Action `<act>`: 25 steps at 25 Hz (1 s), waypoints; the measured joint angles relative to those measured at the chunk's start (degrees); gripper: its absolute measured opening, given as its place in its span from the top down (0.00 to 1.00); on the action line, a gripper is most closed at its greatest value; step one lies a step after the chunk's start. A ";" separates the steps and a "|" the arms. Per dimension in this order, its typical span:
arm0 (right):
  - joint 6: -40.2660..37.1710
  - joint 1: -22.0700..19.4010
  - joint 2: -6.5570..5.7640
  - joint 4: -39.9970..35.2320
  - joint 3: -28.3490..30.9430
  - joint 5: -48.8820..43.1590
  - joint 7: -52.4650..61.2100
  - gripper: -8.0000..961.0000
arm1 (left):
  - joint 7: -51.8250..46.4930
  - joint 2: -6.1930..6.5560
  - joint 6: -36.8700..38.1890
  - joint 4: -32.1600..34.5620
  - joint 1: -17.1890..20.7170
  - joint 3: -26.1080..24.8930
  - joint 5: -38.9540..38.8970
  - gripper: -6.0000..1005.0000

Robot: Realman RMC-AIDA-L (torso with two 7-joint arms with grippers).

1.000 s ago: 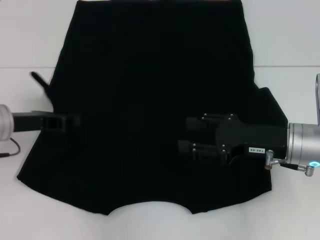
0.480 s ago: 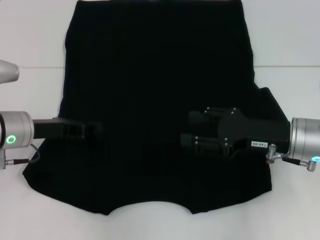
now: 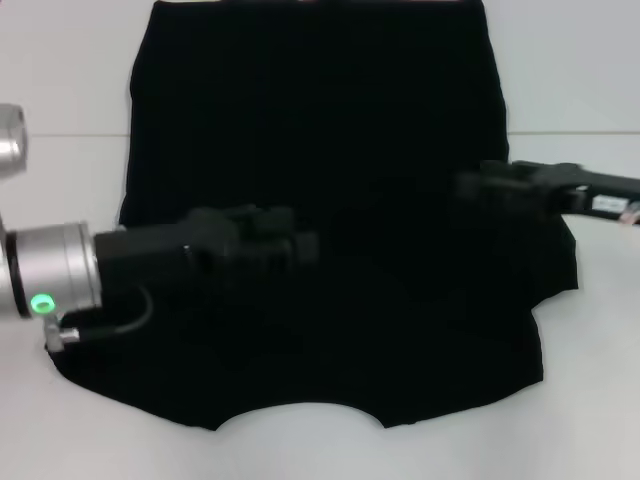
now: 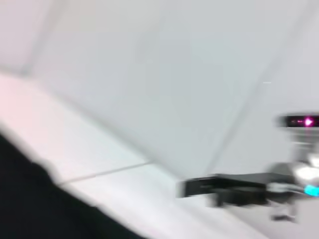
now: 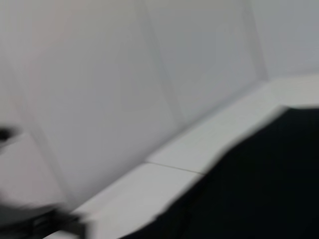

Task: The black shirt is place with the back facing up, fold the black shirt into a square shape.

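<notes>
- The black shirt (image 3: 320, 200) lies spread flat on the white counter (image 3: 60, 90), covering most of its middle; the curved neckline sits at the near edge, and the hem runs along the far edge.
- The shirt's sides appear folded inward, so the left and right outlines run fairly straight from far to near, with a small flap jutting out toward the counter's right edge.
- The left gripper (image 3: 300, 243) reaches in from the counter's left edge and sits over the shirt's left half, nearer the neckline than the hem. Its black body blends into the cloth, and I cannot tell how far its fingers are parted or whether they hold any fabric.
- The right gripper (image 3: 475, 185) comes in from the right edge, over the shirt's right side, a little farther from the near edge than the left one. It is blurred against the black cloth; its finger spread and any hold on the shirt cannot be made out.
- The 2 grippers are well apart, with bare shirt between them.
- In the left wrist view, the shirt (image 4: 45, 209) fills 1 corner, with the other arm (image 4: 234, 188) farther off above the white surface.
- In the right wrist view, the shirt (image 5: 254, 189) shows as a dark sheet on the counter.
</notes>
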 joint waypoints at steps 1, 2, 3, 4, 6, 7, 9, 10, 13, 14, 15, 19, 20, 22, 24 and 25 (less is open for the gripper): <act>1.25 -0.01 -0.86 -0.12 -0.13 -0.82 3.59 0.29 | 3.90 -0.16 1.28 -1.31 -0.01 0.13 -0.39 0.55; 2.45 -0.01 -1.75 -0.22 -0.20 -2.04 7.42 0.29 | 6.97 -0.38 1.85 -2.19 -0.06 0.34 -0.38 0.51; 3.44 -0.01 -2.55 -0.28 -0.14 -3.23 10.33 0.29 | 9.82 -0.59 2.16 -2.73 -0.03 0.73 -0.24 0.47; 4.38 0.04 -3.40 -0.44 -0.02 -5.13 14.19 0.29 | 11.87 -0.82 2.26 -3.05 0.06 1.33 -0.10 0.43; 5.49 0.06 -4.59 -1.30 0.19 -8.17 19.73 0.29 | 16.36 -1.20 2.32 -3.19 0.52 3.36 -0.06 0.35; 5.88 0.02 -5.02 -2.09 0.23 -9.96 22.63 0.29 | 17.59 -1.30 2.29 -3.12 0.72 4.07 -0.04 0.31; 6.17 -0.08 -5.50 -3.96 0.25 -13.74 27.78 0.29 | 20.26 -1.50 2.02 -2.84 1.08 5.52 0.15 0.21; 6.20 -0.09 -5.62 -4.71 0.25 -15.53 29.95 0.29 | 21.15 -1.55 1.90 -2.78 1.12 6.06 0.37 0.14; 6.24 0.37 -5.85 -6.45 0.30 -22.19 36.58 0.29 | 24.02 -1.67 1.75 -2.55 1.18 7.11 2.10 0.09; 6.26 0.69 -5.87 -6.80 0.32 -24.35 38.27 0.29 | 25.35 -1.76 1.59 -2.30 1.11 7.67 3.72 0.09; 6.27 0.95 -5.89 -7.05 0.33 -26.25 39.68 0.29 | 25.35 -1.76 1.59 -2.30 1.11 7.67 3.72 0.09; 6.17 1.62 -5.86 -7.25 0.36 -30.67 42.89 0.29 | 26.18 -1.85 0.98 -1.47 0.84 9.16 6.08 0.10; 6.31 1.70 -5.82 -7.26 0.36 -31.37 43.52 0.30 | 26.20 -1.89 0.85 -1.24 0.83 9.44 6.40 0.10; 6.69 1.79 -5.78 -7.25 0.37 -32.17 44.28 0.30 | 26.23 -1.97 0.46 -1.03 0.79 10.01 6.60 0.11; 7.51 1.95 -5.70 -6.94 0.30 -32.53 44.65 0.30 | 26.26 -2.02 -0.07 -1.00 0.77 10.68 6.60 0.11; 8.00 2.03 -5.63 -6.71 0.19 -32.56 44.68 0.31 | 26.27 -2.04 -0.29 -1.00 0.77 11.04 6.60 0.11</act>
